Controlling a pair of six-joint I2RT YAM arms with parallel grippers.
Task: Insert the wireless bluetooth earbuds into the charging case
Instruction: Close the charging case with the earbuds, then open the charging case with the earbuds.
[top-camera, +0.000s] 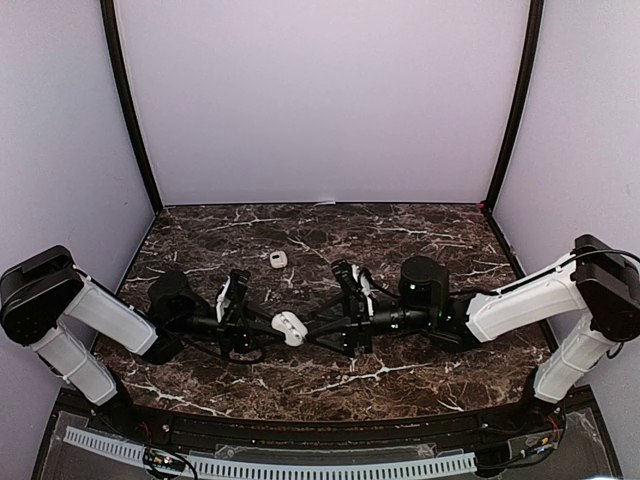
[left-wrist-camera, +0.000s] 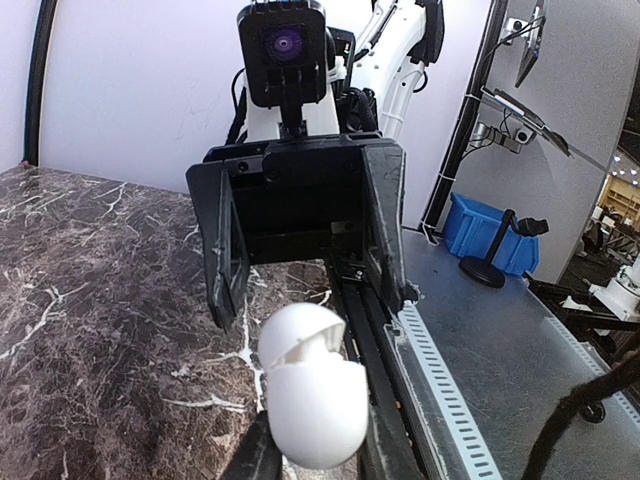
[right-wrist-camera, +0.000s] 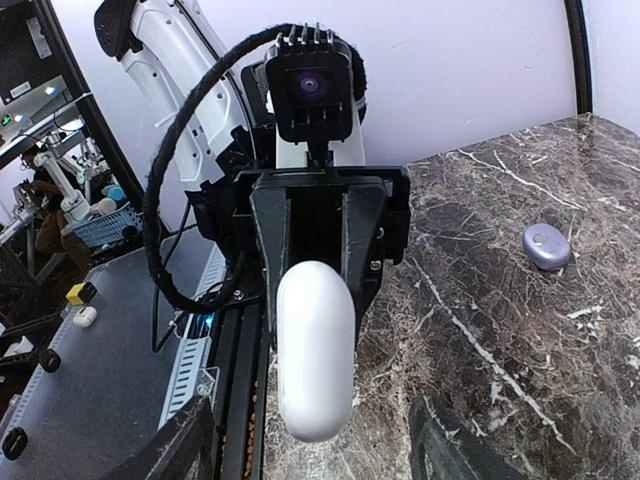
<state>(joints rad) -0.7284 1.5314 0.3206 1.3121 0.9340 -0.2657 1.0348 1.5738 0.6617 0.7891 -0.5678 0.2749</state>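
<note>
My left hand (left-wrist-camera: 320, 450) pinches the white charging case (left-wrist-camera: 312, 395) above the counter (top-camera: 420, 375), midway between the arms, its lid seemingly cracked ajar. My right hand (left-wrist-camera: 312, 300) faces it with fingers spread and empty. I count two cases, this one and a greyish second case (right-wrist-camera: 547, 246) lying on the marble, but I see no loose wireless bluetooth earbuds and cannot tell if any sit inside. I judge a bud to be light, hard, slick and easily flicked away, best pinched gently across its fatter body.
</note>
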